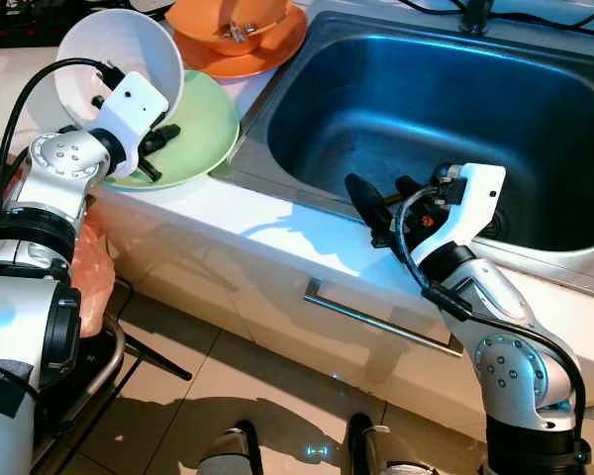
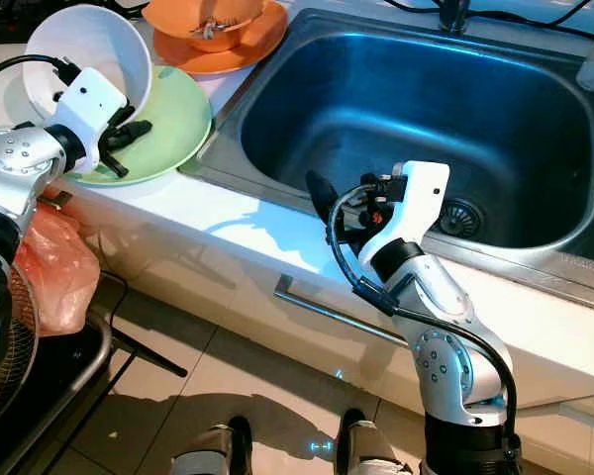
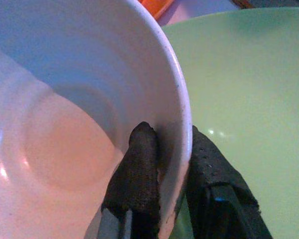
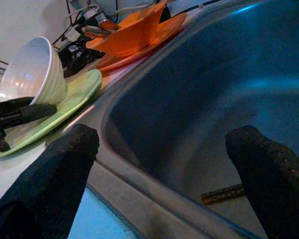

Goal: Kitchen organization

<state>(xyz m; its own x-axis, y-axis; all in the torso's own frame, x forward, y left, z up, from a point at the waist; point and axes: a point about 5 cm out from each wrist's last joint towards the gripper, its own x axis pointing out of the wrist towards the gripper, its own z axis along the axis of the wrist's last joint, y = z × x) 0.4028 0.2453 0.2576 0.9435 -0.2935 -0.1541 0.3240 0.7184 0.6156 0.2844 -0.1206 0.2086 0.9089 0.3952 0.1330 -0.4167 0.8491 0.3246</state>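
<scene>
A white bowl [image 1: 119, 54] is tipped on its side above a pale green plate [image 1: 203, 124] on the counter left of the sink. My left gripper [image 1: 156, 150] is shut on the bowl's rim [image 3: 182, 124], with one finger inside the bowl and one outside. Behind them an orange bowl [image 1: 233, 25] sits on an orange plate [image 1: 272, 54]. My right gripper [image 1: 383, 190] hangs open over the front edge of the steel sink [image 1: 426, 109], with nothing between its fingers [image 4: 65, 159].
The sink basin has a drain [image 2: 463, 216] at its right. A drawer handle [image 1: 376, 317] runs along the cabinet front below. An orange-red plastic bag [image 1: 89, 267] hangs at the left above a dark rack. Cables lie behind the counter.
</scene>
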